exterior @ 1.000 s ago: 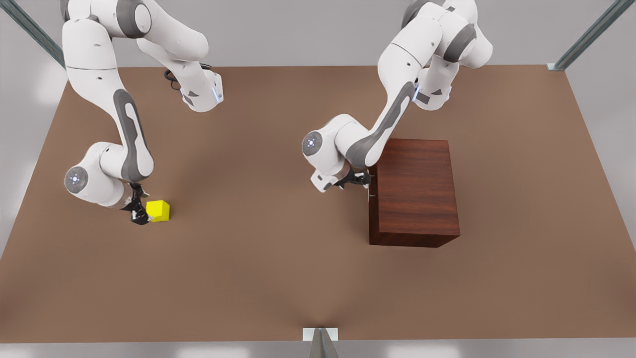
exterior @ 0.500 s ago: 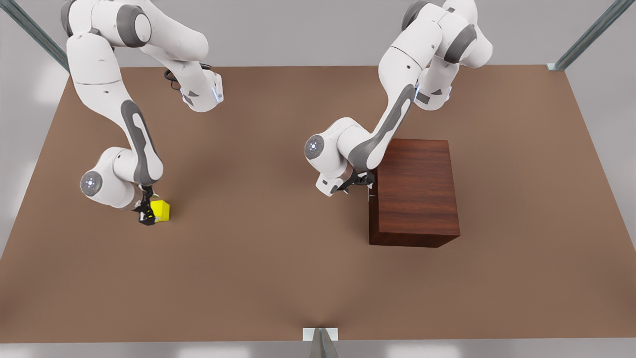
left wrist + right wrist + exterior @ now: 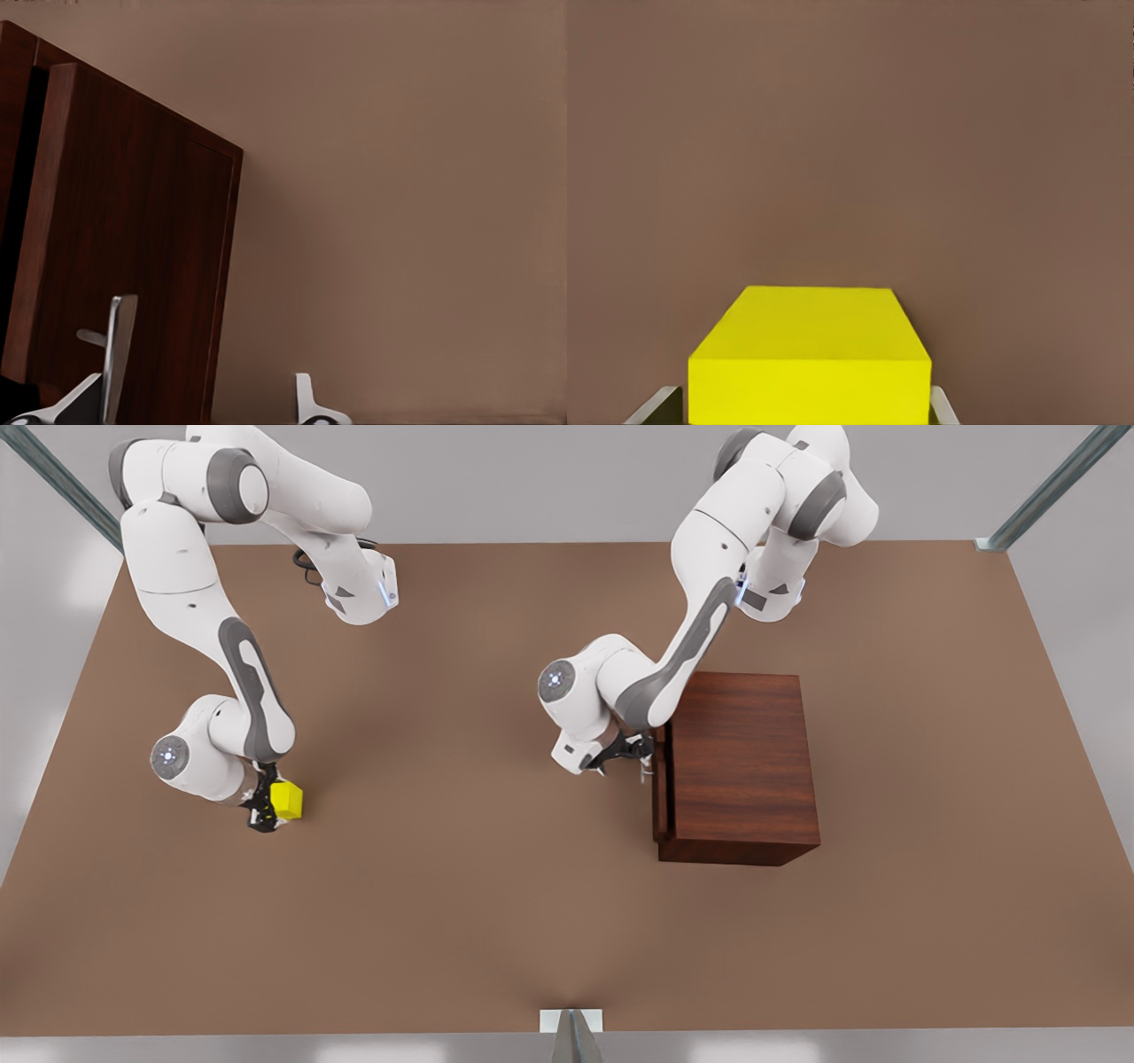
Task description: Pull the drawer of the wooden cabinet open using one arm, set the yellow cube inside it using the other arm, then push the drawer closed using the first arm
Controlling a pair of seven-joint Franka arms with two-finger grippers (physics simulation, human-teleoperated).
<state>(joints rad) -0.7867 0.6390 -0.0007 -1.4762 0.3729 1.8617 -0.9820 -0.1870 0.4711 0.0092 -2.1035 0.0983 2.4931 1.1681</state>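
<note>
**Q:** As seen from the front view's left, what lies there?

**A:** Right gripper, low on the worktop, its fingers flanking the yellow cube; contact appears made, though the fingertips are largely hidden.

**Q:** And toward the front view's right?

**A:** Left gripper at the wooden cabinet, jaws spread wide about the silver handle. The drawer stands slightly proud of the cabinet face, a dark gap beside it.
</note>
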